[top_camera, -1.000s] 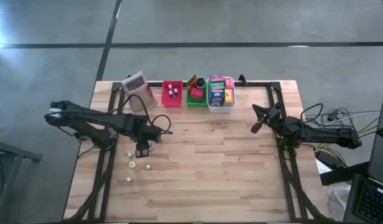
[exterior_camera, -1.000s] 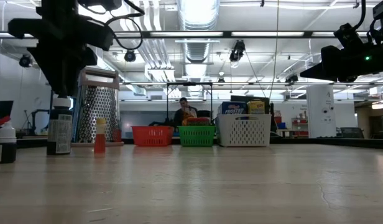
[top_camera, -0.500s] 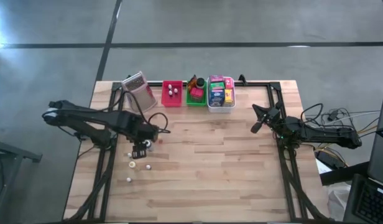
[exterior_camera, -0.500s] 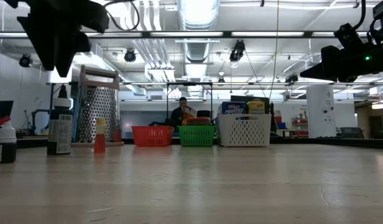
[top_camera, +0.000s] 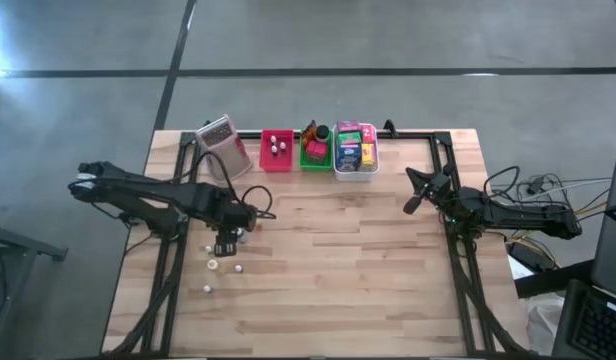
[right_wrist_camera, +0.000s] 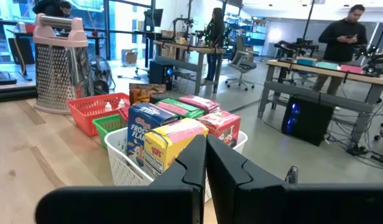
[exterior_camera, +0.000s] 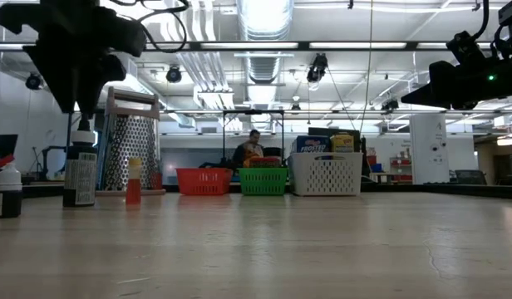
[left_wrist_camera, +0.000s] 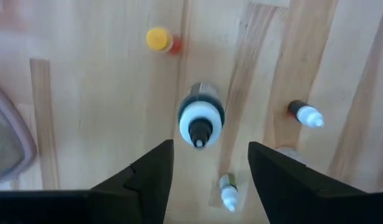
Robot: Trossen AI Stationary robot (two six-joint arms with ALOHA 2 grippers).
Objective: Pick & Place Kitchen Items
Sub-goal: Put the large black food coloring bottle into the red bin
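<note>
The left gripper (left_wrist_camera: 204, 171) hangs open, straight above a dark bottle with a white cap (left_wrist_camera: 201, 118) that stands upright on the counter (top_camera: 368, 270). Its wrist camera looks down on the cap, which sits in the gap between the two dark fingers (left_wrist_camera: 148, 177), slightly ahead of their tips. The bottle's long axis is vertical, so a straight drop would bring the fingers down on either side of the neck. The left arm is plainly the nearer one; the right gripper (right_wrist_camera: 206, 162) waits well apart over the counter's right side, fingers pressed together and empty, facing the white basket (right_wrist_camera: 135, 171) of packets.

From above, the left gripper (top_camera: 226, 238) covers the bottle almost completely, and only the small bottles (top_camera: 214, 265) near it show on the wood. The level view gives what the overhead one hides: the bottle (exterior_camera: 79, 174) is upright with the gripper (exterior_camera: 73, 62) clear above it, apparently not touching, though the dark shapes merge there. It also shows a small red bottle with a yellow cap (exterior_camera: 134, 183) just beside it, which the wrist view places off to one side (left_wrist_camera: 159, 40), outside the fingers' path. The red basket (top_camera: 276, 152) and green basket (top_camera: 315, 155) lie at the far edge.
</note>
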